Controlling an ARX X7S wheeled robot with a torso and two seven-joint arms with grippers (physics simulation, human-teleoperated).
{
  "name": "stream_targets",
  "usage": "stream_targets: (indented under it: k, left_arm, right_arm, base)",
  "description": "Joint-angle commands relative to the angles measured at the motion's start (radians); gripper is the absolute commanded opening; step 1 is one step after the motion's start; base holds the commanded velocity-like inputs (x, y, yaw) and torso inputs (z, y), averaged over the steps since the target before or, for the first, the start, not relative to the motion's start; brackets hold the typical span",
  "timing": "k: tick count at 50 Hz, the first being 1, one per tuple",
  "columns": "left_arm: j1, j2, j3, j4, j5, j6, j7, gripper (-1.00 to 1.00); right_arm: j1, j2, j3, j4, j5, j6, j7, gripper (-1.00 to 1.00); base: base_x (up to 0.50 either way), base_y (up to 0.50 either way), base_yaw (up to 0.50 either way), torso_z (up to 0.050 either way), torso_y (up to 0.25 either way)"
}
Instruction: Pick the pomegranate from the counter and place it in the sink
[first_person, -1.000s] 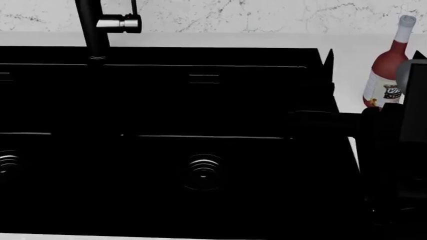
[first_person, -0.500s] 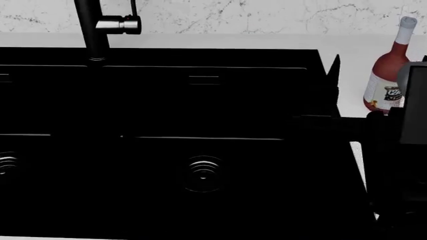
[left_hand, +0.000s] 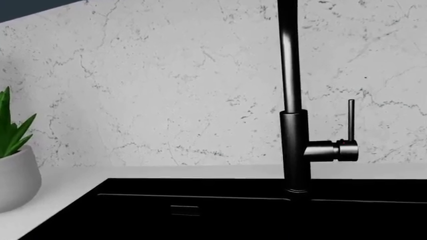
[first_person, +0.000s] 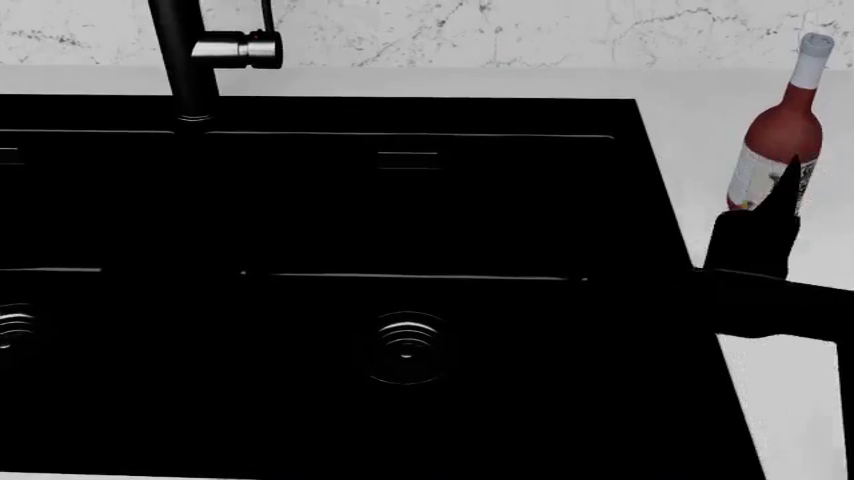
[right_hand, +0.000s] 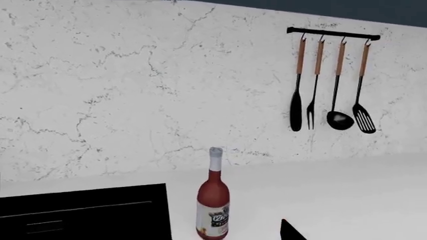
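Observation:
No pomegranate shows in any view. The black double-basin sink (first_person: 400, 200) fills most of the head view, and the white counter (first_person: 801, 420) runs along its right side. My right gripper (first_person: 782, 195) reaches in from the right, over the counter just in front of the red sauce bottle (first_person: 777, 135). One dark fingertip (right_hand: 289, 231) shows in the right wrist view, well to one side of the bottle (right_hand: 213, 202), so the jaws stand apart and hold nothing. My left gripper shows in no view; the left wrist view looks at the sink's back rim (left_hand: 200, 187).
A black faucet (first_person: 187, 60) stands at the back of the sink, and also shows in the left wrist view (left_hand: 293, 125). A grey plant pot (left_hand: 13, 175) sits on the counter beside the sink. Several utensils hang on a wall rail (right_hand: 333, 80) above the counter.
My right arm has swung from over the sink's right edge to the counter side, and it now sits lower in the head view. The bottle shows more fully. Nothing was grasped.

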Motion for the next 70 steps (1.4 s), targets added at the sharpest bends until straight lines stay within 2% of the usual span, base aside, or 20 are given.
stream_targets:
  k: [1,15,21,36,58,70]
  left_arm:
    - [0.004,0.0,-0.001,-0.013,-0.002,0.013,0.0,1.0]
    - [0.005,-0.001,0.006,-0.015,-0.002,0.015,-0.003,1.0]
    - [0.009,-0.004,0.007,-0.018,-0.001,0.019,-0.003,1.0]
    - [0.013,-0.003,0.014,-0.038,-0.001,0.033,-0.003,1.0]
    - [0.026,-0.006,0.013,-0.025,-0.005,0.027,-0.013,1.0]
    - [0.03,-0.003,0.02,-0.034,-0.007,0.035,-0.013,1.0]
  right_arm:
    - [-0.007,0.112,0.049,0.065,0.372,-0.013,0.31,1.0]
    - [-0.049,0.257,0.011,0.139,0.645,-0.132,0.536,1.0]
    - [-0.062,0.312,-0.015,0.159,0.702,-0.16,0.573,1.0]
    - [-0.106,0.365,-0.057,0.177,0.746,-0.2,0.608,1.0]
    - [-0.222,0.409,-0.039,0.173,0.79,-0.243,0.63,1.0]
    - [-0.314,0.412,0.016,0.17,0.793,-0.246,0.607,1.0]
  base:
    - [0.0,0.0,0.0,0.0,0.0]
    - [0.0,0.0,0.0,0.0,0.0]
    - [0.0,0.0,0.0,0.0,0.0]
    - [0.0,0.0,0.0,0.0,0.0]
    - [0.0,0.0,0.0,0.0,0.0]
    - [0.0,0.0,0.0,0.0,0.0]
